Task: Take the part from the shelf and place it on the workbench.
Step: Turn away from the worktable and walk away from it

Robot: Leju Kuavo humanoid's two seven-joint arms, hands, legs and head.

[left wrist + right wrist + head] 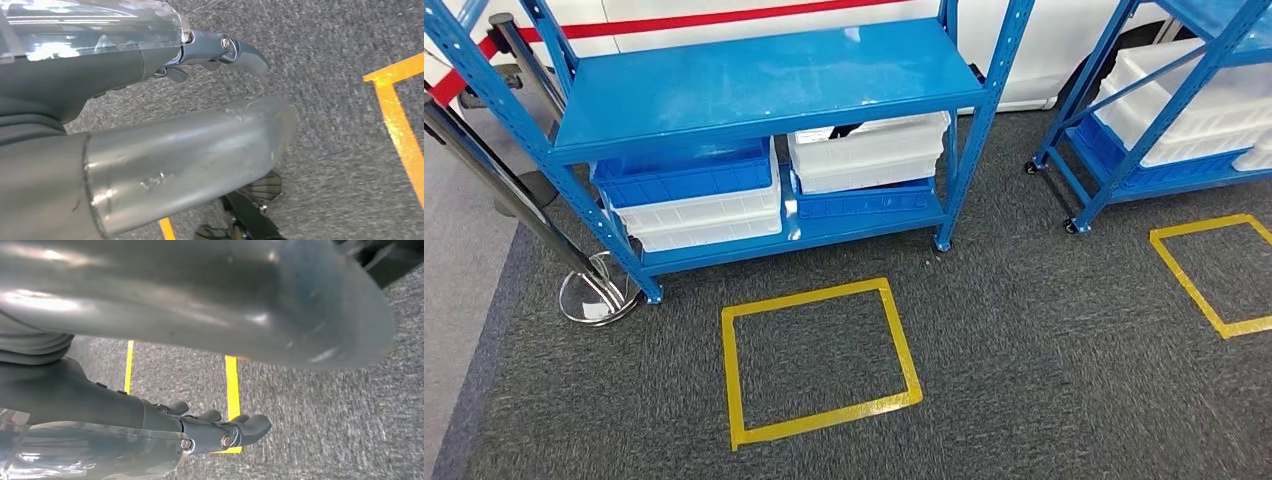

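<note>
Blue shelf (764,85) is standing behind the yellow floor square (819,360). Both the left hand (220,52) and right hand (220,432) are hanging released, holding nothing. Presumably the part is lying inside the white bin (869,150) under the shelf's top board; its weight cannot be judged.

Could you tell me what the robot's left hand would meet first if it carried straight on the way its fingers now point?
Probably the dark grey carpeted floor. The left hand hangs holding nothing, its fingers aimed at bare carpet, short of the yellow tape line. Depth is hard to judge here.
</note>
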